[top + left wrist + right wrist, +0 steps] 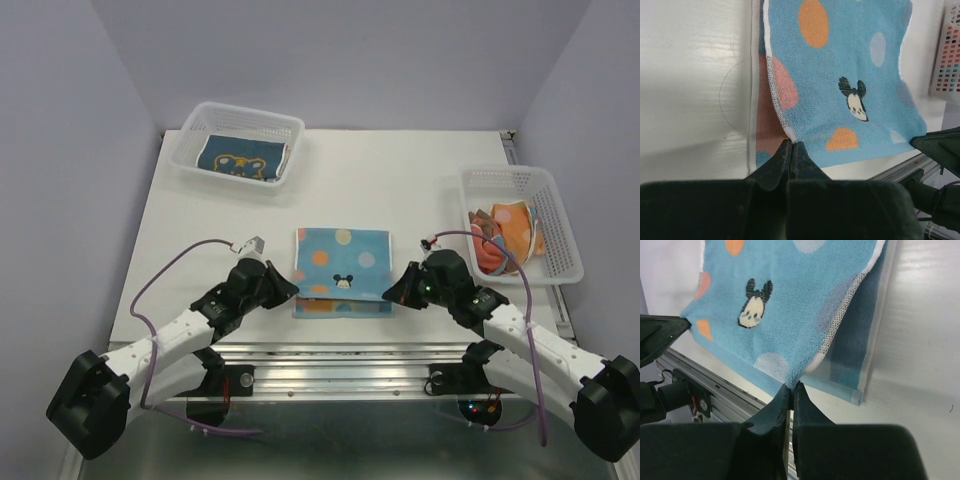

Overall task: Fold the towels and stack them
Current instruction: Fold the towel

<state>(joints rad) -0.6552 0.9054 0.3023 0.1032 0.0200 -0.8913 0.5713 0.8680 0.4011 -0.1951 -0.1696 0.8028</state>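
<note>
Light-blue terry cloth with orange, pink and pale dots is seen near the middle of the white table (pixel 420 190), toward its 6 o'clock edge: this light-blue towel (pixel 342 262) is laid folded, with a Mickey head (pixel 343 280) printed near its 6 o'clock hem. A lower layer is shown projecting a little past the upper one along the 6 o'clock side.

The left gripper (pixel 288 286) is placed at the towel's 7 o'clock corner. In the left wrist view its fingers (pixel 782 157) are seen pressed together, with the corner of the upper layer pinched between the tips. The right gripper (pixel 392 290) is placed at the 5 o'clock corner. In the right wrist view its fingers (pixel 801 402) are likewise closed, and the upper layer's corner is clamped and raised slightly off the layer beneath, so that a white mesh backing is exposed along the fold.

At 11 o'clock on the table a white mesh left basket (pixel 190 145) is set, and a navy-and-yellow towel (pixel 238 160) is lying flat inside it. At 3 o'clock a right basket (pixel 560 225) is set, in which an orange towel (pixel 515 225) and a brown-red towel (pixel 487 245) are heaped loosely, unfolded.
</note>
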